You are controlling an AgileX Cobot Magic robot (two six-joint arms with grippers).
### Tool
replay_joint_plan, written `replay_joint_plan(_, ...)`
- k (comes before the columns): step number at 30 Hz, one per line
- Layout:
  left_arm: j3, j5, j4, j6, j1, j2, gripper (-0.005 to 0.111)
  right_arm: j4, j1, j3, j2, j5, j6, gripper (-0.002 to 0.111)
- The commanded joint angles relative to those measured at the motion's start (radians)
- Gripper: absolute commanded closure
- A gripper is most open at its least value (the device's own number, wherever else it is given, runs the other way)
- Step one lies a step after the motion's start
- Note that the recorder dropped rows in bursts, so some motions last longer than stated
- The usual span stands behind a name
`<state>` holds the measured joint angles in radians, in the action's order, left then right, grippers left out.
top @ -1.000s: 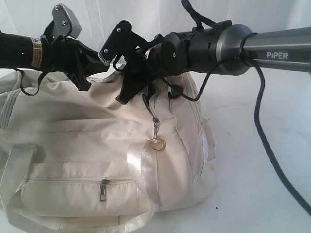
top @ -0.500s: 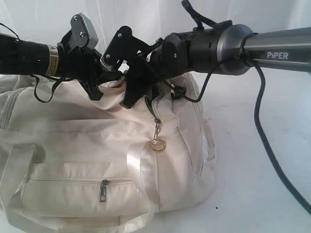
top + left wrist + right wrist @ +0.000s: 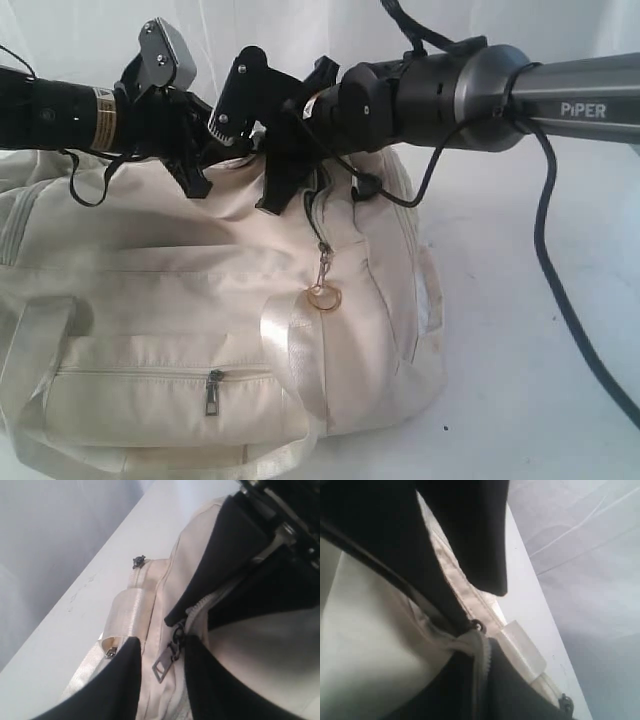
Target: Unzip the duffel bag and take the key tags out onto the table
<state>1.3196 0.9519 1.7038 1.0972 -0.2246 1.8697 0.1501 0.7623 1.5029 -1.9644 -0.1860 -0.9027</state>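
Observation:
The cream duffel bag (image 3: pixel 170 290) lies on the white table (image 3: pixel 520 400). My right gripper (image 3: pixel 272 200) comes in from the right and is shut on the bag's top zip edge; its black fingers pinch the zip tape (image 3: pixel 484 662). Just left of it, over the bag's top, my left gripper (image 3: pixel 198 182) is open. Between its two black fingers hangs the metal zip pull (image 3: pixel 162 664), with cream fabric showing on both sides of it. Dark lining shows where the zip gapes (image 3: pixel 250 595). The key tags are hidden.
A second zip pull with a gold ring (image 3: pixel 323 295) hangs on the bag's end pocket, and another pull (image 3: pixel 213 392) sits on the front pocket. Shiny webbing handles (image 3: pixel 290 340) loop over the front. The right arm's black cable (image 3: pixel 560 300) hangs over the table.
My left gripper has slid right along the bag's top, close to the right gripper. The right gripper keeps its pinch and has lifted the zip edge slightly.

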Motion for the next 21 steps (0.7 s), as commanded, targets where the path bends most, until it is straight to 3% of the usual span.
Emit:
replay_joint_plan(1,-0.004,0.072,0.041,0.010,-0.018,0.004,0.070,0.025,0.017,0.011,0.056,0.106,-0.018,0.108)
replay_joint_plan(13,-0.008,0.185,0.041,0.097,-0.018,0.004,0.070,0.025,0.044,0.011,0.082,0.112,-0.089,0.108)
replay_joint_plan(21,-0.040,0.176,0.041,0.091,-0.018,0.004,0.072,0.025,0.044,0.011,0.087,0.101,-0.106,0.108)
